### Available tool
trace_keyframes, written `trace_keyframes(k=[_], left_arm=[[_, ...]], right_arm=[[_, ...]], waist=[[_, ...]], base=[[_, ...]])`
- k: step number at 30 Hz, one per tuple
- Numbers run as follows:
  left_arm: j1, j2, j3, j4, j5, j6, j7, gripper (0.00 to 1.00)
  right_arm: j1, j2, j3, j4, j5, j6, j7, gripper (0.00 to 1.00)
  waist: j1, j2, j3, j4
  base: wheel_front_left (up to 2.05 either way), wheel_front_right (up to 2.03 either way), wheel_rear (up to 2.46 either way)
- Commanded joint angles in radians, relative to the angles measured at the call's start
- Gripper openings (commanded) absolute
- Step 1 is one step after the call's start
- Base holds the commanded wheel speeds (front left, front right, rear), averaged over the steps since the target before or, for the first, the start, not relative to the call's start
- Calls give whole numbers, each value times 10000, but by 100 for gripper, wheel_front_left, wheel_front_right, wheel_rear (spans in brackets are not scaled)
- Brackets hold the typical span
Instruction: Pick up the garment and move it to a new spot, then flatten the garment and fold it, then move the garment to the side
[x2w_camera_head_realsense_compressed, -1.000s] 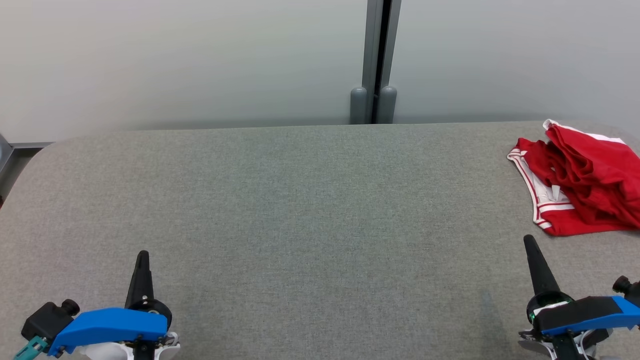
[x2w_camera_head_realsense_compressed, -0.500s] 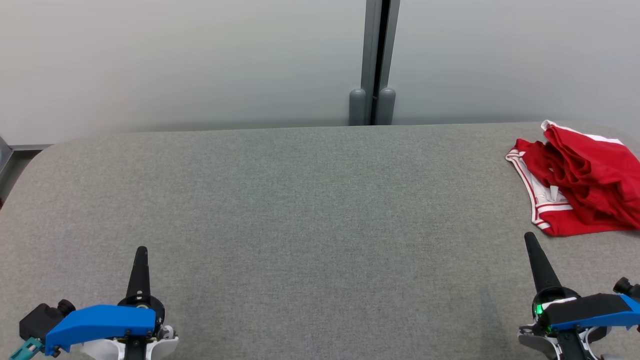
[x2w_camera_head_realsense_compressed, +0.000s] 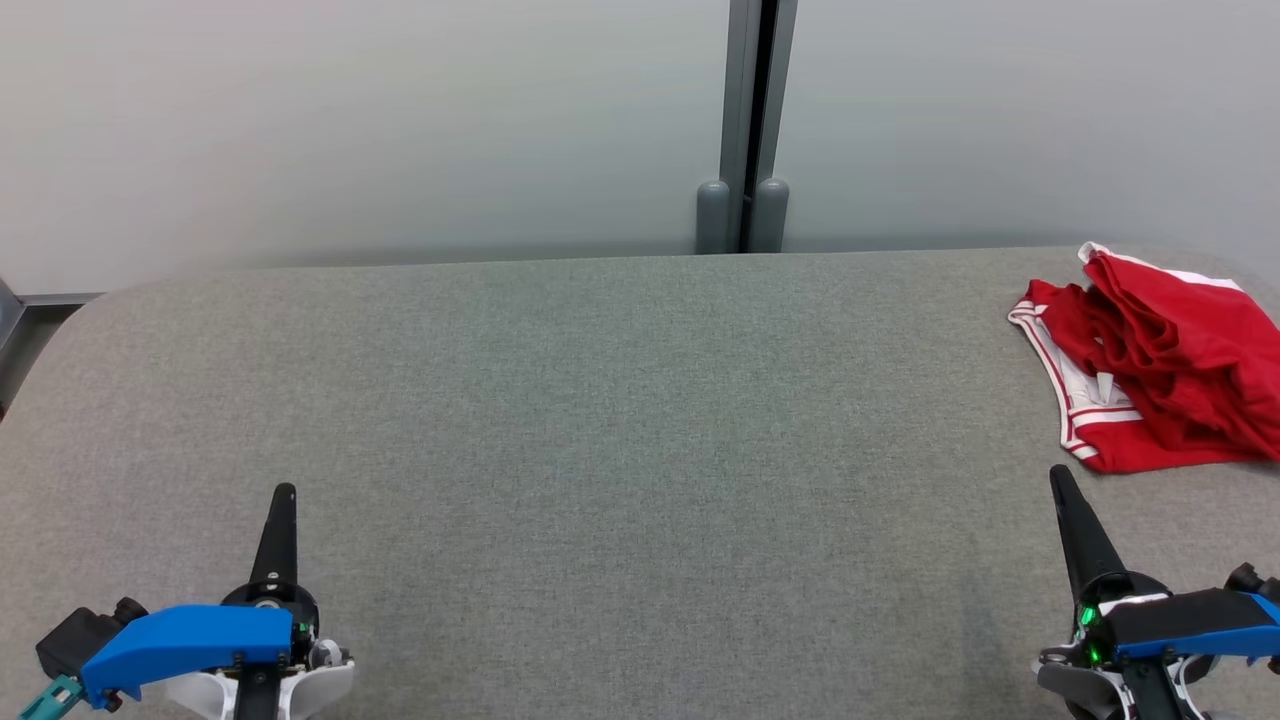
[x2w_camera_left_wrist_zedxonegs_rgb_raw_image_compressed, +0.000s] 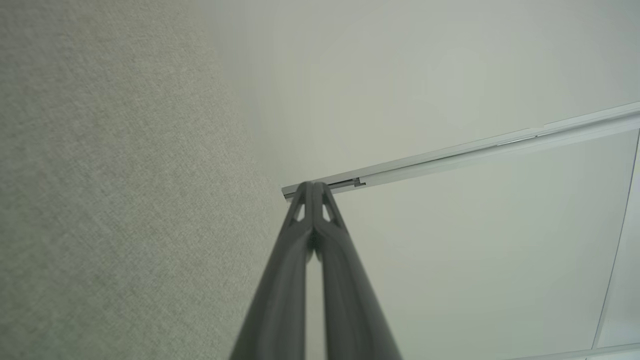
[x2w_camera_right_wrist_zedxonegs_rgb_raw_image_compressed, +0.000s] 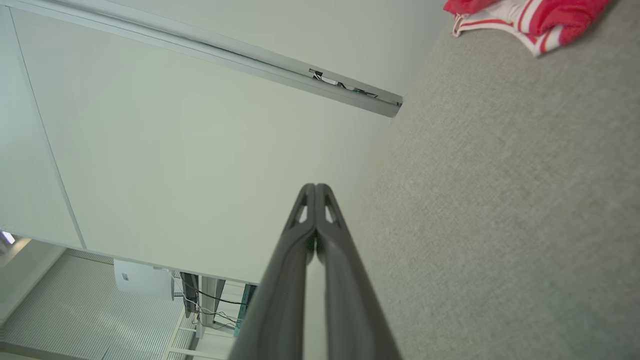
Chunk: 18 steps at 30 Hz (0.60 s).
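Low in the head view's two corners, the left gripper and right gripper hover empty, fingers pressed together. Past them stretches the grey table. At middle right lies the crumpled red garment, running off frame. A pinch there might catch one layer (the heap is bunched) or push it overboard. The right wrist view gives a low look at its striped hem; the head view gives the heap's outline.

Office-type lab or test room: grey felt-covered table at frosted partition panels with metal post far side, loose cables past them
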Motion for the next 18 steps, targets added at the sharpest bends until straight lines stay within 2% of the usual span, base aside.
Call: trace_keyframes(k=[1, 18], left_arm=[[-198, 17, 107, -45, -256, -70, 82, 0], [-293, -65, 312, -14, -1454, -232, 391, 0]], right_arm=[[-220, -47, -40, -1, 302, 9, 46, 0], [-265, -49, -71, 155, 1586, 10, 194, 0]], waist=[[0, 0, -6, -3], [0, 0, -57, -31]], base=[[0, 0, 0], [0, 0, 0]])
